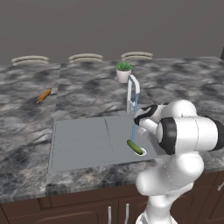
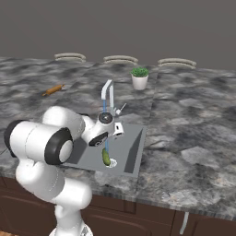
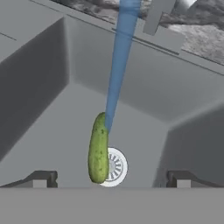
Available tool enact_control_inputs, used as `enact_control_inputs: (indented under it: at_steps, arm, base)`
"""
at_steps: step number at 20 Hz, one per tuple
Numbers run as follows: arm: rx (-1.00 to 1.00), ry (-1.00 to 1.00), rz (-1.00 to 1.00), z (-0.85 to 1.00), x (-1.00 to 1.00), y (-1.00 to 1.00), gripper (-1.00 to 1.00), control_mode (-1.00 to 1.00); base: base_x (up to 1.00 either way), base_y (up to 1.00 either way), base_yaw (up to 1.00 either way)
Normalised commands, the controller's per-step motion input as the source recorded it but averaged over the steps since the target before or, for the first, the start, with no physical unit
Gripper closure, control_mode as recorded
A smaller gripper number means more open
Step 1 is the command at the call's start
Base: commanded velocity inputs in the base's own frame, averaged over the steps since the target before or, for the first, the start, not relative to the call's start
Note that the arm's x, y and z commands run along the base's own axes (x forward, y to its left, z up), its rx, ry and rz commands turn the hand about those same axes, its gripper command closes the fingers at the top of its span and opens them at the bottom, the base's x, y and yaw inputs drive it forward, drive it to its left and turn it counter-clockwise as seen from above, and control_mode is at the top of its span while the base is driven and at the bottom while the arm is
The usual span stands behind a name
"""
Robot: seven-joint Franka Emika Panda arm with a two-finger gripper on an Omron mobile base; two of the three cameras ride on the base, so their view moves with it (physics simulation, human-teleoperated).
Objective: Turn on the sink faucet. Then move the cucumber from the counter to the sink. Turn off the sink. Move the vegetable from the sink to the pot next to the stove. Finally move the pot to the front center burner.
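Blue water (image 3: 119, 65) runs from the sink faucet (image 1: 131, 89) into the sink (image 1: 83, 142). The dark green cucumber (image 3: 98, 148) lies on the basin floor, one end over the round silver drain (image 3: 117, 167) and its other end under the stream. My gripper (image 3: 113, 179) hangs open above the basin, its fingertips (image 3: 43, 178) wide apart on either side of the cucumber and well clear of it. The pot, the stove and the front center burner are out of view.
A small potted plant (image 1: 124, 71) stands on the counter (image 1: 183, 83) behind the faucet. A wooden rolling pin (image 1: 43, 95) lies on the counter at far left. The ribbed drainboard (image 1: 78, 138) takes up the sink's left half. Three chair backs (image 1: 85, 57) sit along the back.
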Motion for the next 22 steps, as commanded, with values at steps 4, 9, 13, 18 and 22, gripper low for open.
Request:
enact_control_inputs:
  at_steps: [4, 9, 13, 18, 22]
  arm:
    - [0.01, 0.00, 0.00, 0.99, -0.01, -0.33, -1.00, -1.00]
    - [0.03, 0.00, 0.00, 0.78, -0.03, -0.45, -1.00, -1.00]
    - [0.07, 0.00, 0.01, 0.47, 0.00, -0.53, -1.00, -1.00]
    - [0.11, 0.00, 0.10, 0.12, 0.09, -0.41, -1.00, -1.00]
    - [0.12, 0.00, 0.03, -0.05, 0.23, -0.18, -1.00, -1.00]
  base:
    - [0.00, 0.00, 0.00]
    - [0.00, 0.00, 0.00]
    - [0.00, 0.00, 0.00]
    - [0.00, 0.00, 0.00]
    - [0.00, 0.00, 0.00]
